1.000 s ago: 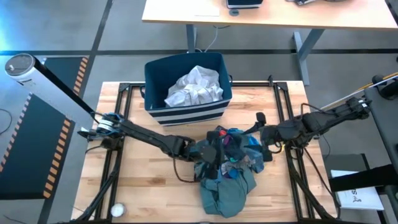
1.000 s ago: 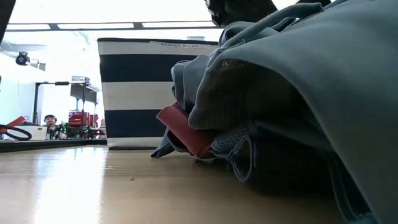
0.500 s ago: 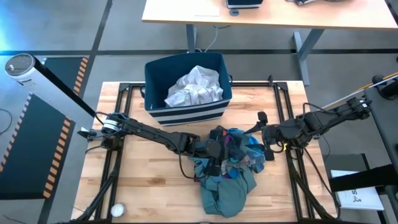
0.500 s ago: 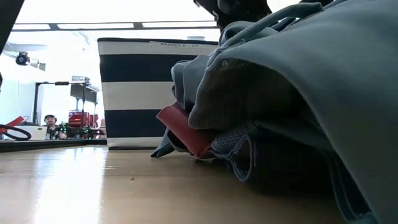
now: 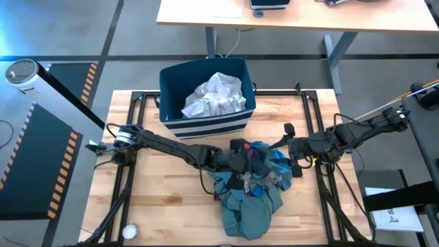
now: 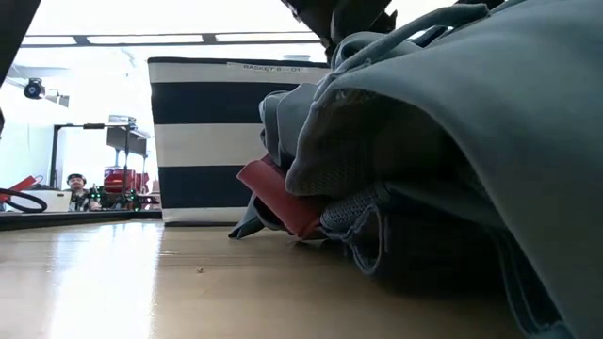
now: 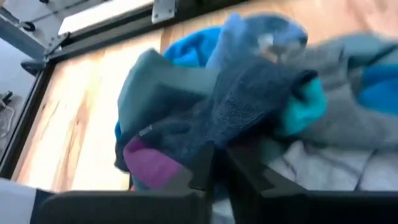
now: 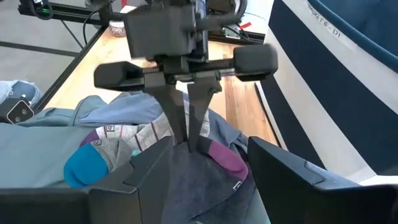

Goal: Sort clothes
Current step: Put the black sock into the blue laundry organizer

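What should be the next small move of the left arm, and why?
Probably lift a little. The left end effector looks nearly closed on a dark charcoal piece on top of the pile, so raising it should show whether that piece comes free. The right end effector waits open at the pile's right edge.

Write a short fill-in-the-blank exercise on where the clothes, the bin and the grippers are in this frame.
1. The striped bin holds one crumpled ____ garment.
2. The left gripper is pinched on a dark charcoal piece at the ____ of the clothes pile.
3. The right gripper has its fingers ____.
4. The biggest garment in the pile is ____.

Missing words: white; top; open; teal-green
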